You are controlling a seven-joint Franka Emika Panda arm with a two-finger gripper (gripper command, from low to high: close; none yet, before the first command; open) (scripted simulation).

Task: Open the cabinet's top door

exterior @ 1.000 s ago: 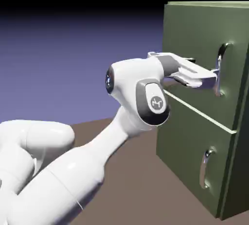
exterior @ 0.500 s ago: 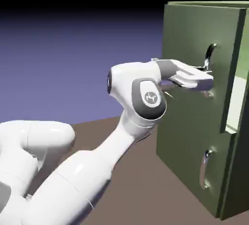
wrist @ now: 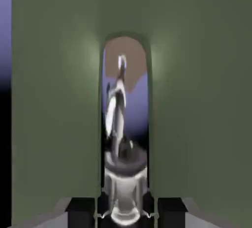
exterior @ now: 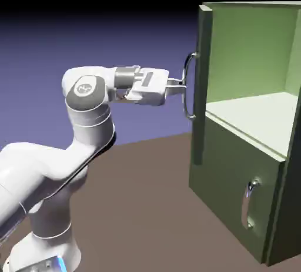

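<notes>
You've got 1 arm (exterior: 44, 168) at the ext. view's left, w/ 1 gripper (exterior: 183, 86) at its end. Beyond it stands 1 cabinet (exterior: 282, 200) w/ 2 doors & 2 handles, 1 per door: bottom door (exterior: 226, 168) w/ a short bottom handle (exterior: 246, 206), top door (exterior: 203, 83) w/ a long curved top handle (exterior: 186, 89). Your gripper's closed on the top handle, about mid-length.

Hand view gives you what the ext. view doesn't: 2 dark fingertips (wrist: 81, 212) at the bottom edge, 1 each side of the shiny metal, & the top door's green face filling most of the pic. A thin strip of backdrop (wrist: 5, 30) runs down its L edge. Only the ext. view shows you the top door swung wide, nearly edge-on, w/ the bottom door flush & shut below.

Containers: 2 levels. The bottom one's closed, so you can't tell what's in it. The upper compartment (exterior: 253, 59) is open to you: pale shelf floor (exterior: 256, 115) in front, lt. green walls behind.
</notes>
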